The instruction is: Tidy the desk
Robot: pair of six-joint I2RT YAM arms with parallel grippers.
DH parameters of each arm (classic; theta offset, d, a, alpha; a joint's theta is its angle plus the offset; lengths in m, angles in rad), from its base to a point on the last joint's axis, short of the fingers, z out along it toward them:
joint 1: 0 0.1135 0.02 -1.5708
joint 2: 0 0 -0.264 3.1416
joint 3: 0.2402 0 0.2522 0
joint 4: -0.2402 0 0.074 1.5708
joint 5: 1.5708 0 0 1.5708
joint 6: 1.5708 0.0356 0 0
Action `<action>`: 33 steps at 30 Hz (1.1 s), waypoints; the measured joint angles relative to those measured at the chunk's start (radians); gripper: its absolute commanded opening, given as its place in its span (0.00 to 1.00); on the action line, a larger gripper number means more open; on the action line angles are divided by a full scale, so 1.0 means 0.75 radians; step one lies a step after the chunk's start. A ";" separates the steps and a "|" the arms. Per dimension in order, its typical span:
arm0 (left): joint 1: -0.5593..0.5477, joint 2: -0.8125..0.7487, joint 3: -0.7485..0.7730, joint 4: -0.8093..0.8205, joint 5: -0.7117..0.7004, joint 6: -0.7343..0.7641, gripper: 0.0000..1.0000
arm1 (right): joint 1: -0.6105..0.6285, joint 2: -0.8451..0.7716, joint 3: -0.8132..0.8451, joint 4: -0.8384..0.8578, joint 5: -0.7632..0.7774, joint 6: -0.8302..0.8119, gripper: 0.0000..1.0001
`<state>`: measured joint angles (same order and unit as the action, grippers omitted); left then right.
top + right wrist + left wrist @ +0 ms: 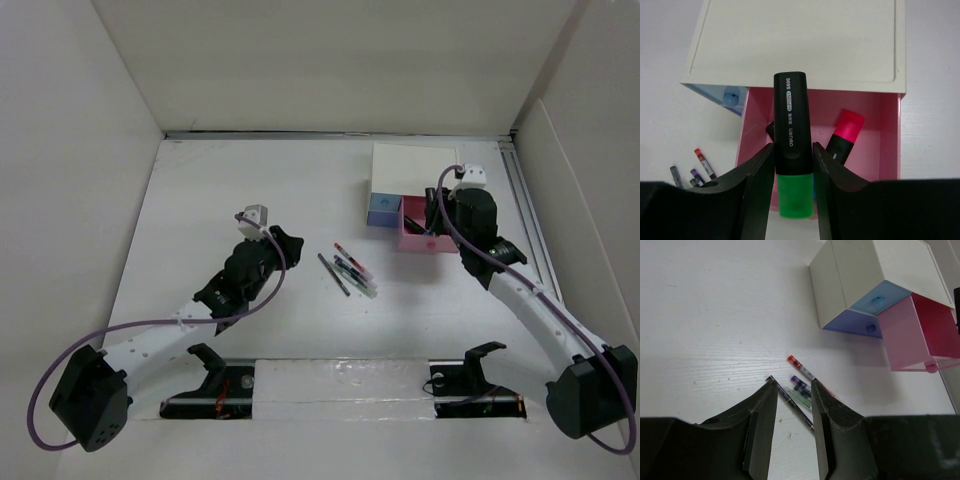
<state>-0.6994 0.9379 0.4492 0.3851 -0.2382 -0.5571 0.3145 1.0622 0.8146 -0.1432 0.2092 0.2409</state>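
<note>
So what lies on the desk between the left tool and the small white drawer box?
A loose cluster of thin pens, red, purple, green and dark; the rest is bare white desk. Top and left wrist views show it.

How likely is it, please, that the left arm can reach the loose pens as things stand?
Probably yes: its tool hangs open just short of the pens, with bare desk between.

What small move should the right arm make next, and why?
Probably a slight lowering: the right gripper holds the black highlighter with a green end directly over the open pink plastic drawer, where a pink-ended black highlighter lies, so it seems ready to go in.
</note>
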 measured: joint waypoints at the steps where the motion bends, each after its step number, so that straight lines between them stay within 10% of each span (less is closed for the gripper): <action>1: 0.000 0.004 0.000 0.005 0.004 0.000 0.29 | 0.000 0.000 -0.007 0.000 0.001 0.002 0.46; 9: 0.000 0.030 0.000 0.017 0.027 0.001 0.29 | -0.019 -0.007 -0.018 -0.009 0.001 0.004 0.56; 15: 0.000 0.030 0.000 0.023 0.030 0.001 0.29 | 0.015 -0.226 -0.047 -0.030 0.005 0.018 0.00; 20: 0.000 0.030 0.000 0.024 0.030 0.002 0.29 | 0.105 -0.479 -0.095 -0.052 0.005 0.029 0.00; 25: 0.000 0.030 0.000 0.025 0.030 0.001 0.29 | 0.151 -0.484 -0.219 -0.089 0.006 0.076 0.38; 33: 0.000 0.028 0.000 0.025 0.029 0.002 0.29 | 0.151 -0.371 -0.345 -0.191 0.025 0.143 0.42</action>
<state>-0.6994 0.9592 0.4492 0.4042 -0.2165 -0.5560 0.4274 0.7837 0.5556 -0.2863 0.2279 0.3481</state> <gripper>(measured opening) 0.291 0.414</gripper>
